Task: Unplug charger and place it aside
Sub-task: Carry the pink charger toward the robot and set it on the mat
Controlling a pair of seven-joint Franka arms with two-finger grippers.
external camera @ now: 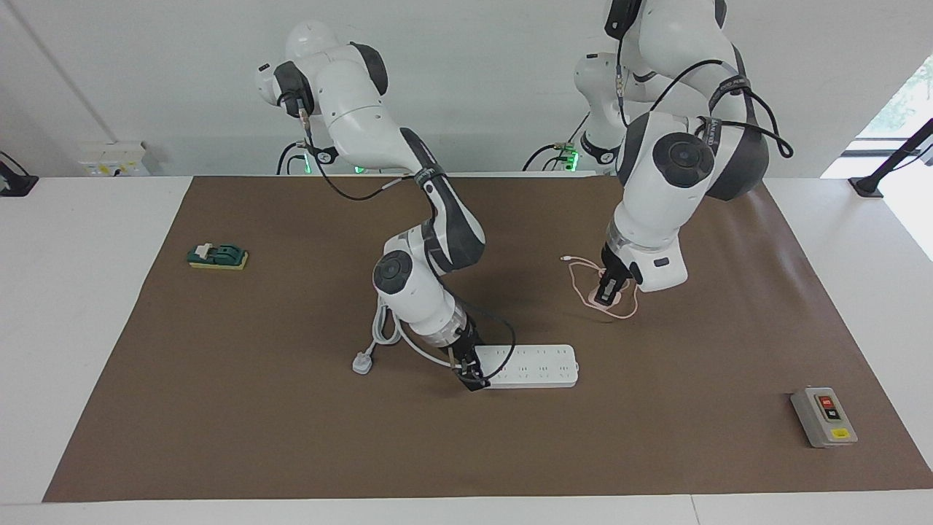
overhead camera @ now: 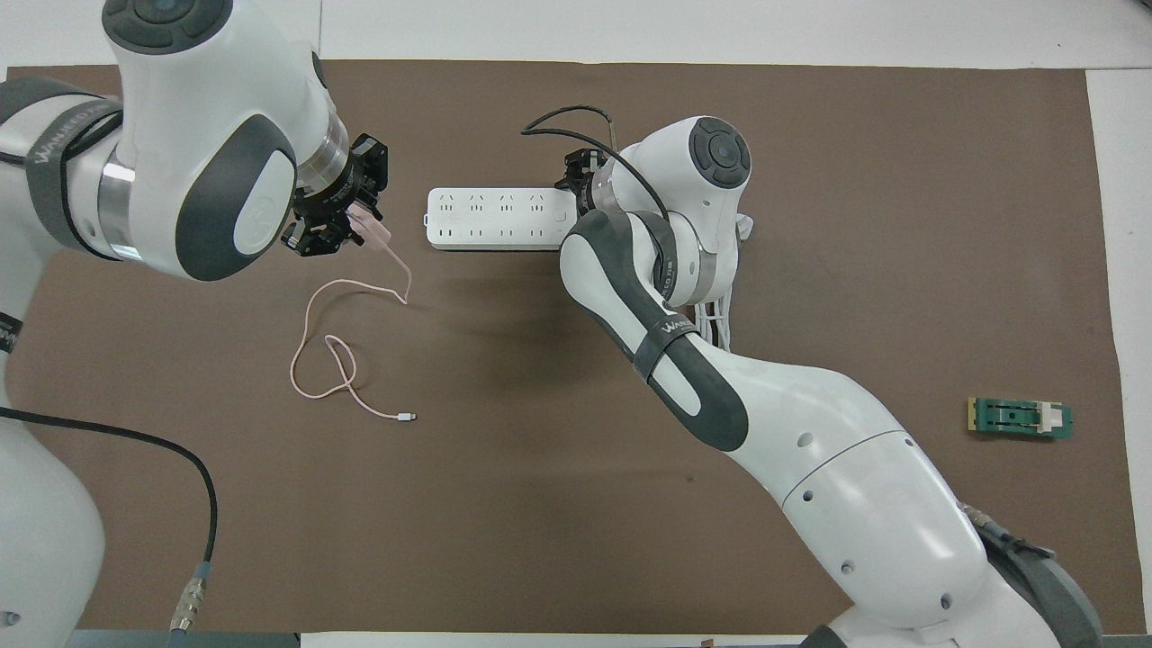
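Note:
The pale pink charger hangs out of its socket, held up over the brown mat with my left gripper shut on it. It is over the mat beside the strip's end, toward the left arm's end of the table. Its thin pink cable drops to the mat and loops there, ending in a small white connector. The white power strip lies flat on the mat. My right gripper rests at the strip's cord end.
The strip's thick white cord and plug lie toward the right arm's end. A grey switch box sits at the mat's corner toward the left arm's end. A green block lies toward the right arm's end.

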